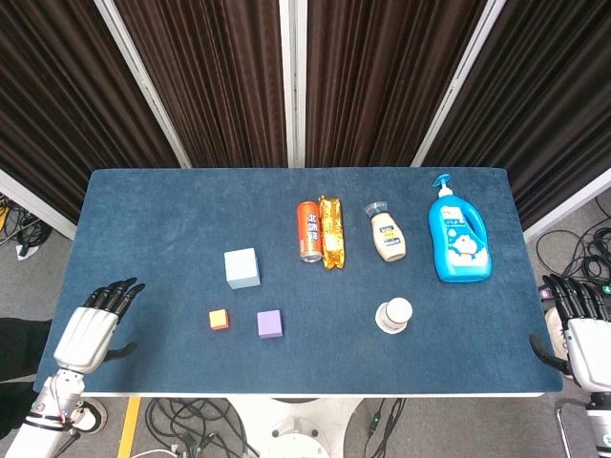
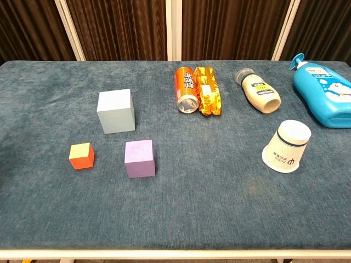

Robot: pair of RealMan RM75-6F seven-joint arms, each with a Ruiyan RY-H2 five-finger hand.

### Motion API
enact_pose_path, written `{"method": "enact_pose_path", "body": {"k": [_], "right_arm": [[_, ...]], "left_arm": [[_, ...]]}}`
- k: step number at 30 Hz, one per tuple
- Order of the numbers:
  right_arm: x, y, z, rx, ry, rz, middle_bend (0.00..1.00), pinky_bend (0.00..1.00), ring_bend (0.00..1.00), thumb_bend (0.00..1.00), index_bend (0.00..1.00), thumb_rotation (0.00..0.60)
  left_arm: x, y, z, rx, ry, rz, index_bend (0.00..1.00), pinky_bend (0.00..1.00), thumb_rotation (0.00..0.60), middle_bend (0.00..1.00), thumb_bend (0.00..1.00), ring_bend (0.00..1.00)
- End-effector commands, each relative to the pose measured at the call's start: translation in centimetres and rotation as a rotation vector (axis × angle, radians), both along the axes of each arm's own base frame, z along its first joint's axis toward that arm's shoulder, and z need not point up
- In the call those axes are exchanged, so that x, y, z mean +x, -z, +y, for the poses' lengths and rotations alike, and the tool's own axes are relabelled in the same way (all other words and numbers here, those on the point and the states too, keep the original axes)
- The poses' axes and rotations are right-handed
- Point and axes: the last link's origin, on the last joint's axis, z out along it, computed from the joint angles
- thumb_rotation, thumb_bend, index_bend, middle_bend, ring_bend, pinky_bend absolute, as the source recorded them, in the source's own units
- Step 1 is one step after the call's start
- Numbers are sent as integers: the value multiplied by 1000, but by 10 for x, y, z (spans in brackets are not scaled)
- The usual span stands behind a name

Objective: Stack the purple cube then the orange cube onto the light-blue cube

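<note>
The light-blue cube [image 1: 242,268] [image 2: 116,111] sits on the blue table, left of centre. In front of it lie the small orange cube [image 1: 220,320] [image 2: 81,155] and, to its right, the purple cube [image 1: 270,324] [image 2: 139,158]. All three stand apart from one another. My left hand [image 1: 93,326] hovers over the table's front left corner, fingers extended and apart, holding nothing. My right hand [image 1: 580,322] hangs off the table's right front corner, fingers spread, empty. Neither hand shows in the chest view.
An orange can [image 1: 309,231], a gold snack packet [image 1: 330,232] and a cream bottle [image 1: 388,235] lie at centre back. A blue pump bottle [image 1: 458,232] lies at the right. A white cup [image 1: 394,315] stands upside down at front right.
</note>
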Motion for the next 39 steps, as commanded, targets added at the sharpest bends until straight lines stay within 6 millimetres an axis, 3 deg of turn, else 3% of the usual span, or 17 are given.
{"method": "enact_pose_path", "body": {"k": [1,19,25,34,39], "right_arm": [[0,0,0,0,0,2,67,0,0,231,39,600],[-1,-6,2,-28,-3,-17,67,0,0,231,39,600],[-1,-6,2,-20,0,-18,67,0,0,231,39,600],[-5,-12,-1,-39,15,-42,67,0,0,231,39,600],[-5,-13,0,-42,13,-44,67,0,0,231,39,600]], "left_arm": [[0,-1,0,2,-1,-1,167,208,600,211,52,148],[3,3,1,-83,-22,43,167,209,600,211,51,148],[39,16,9,-167,41,61,167,209,600,211,51,148],[97,45,4,-287,67,-3,167,225,600,211,52,150],[114,66,10,-272,100,6,197,243,600,240,68,172]]}}
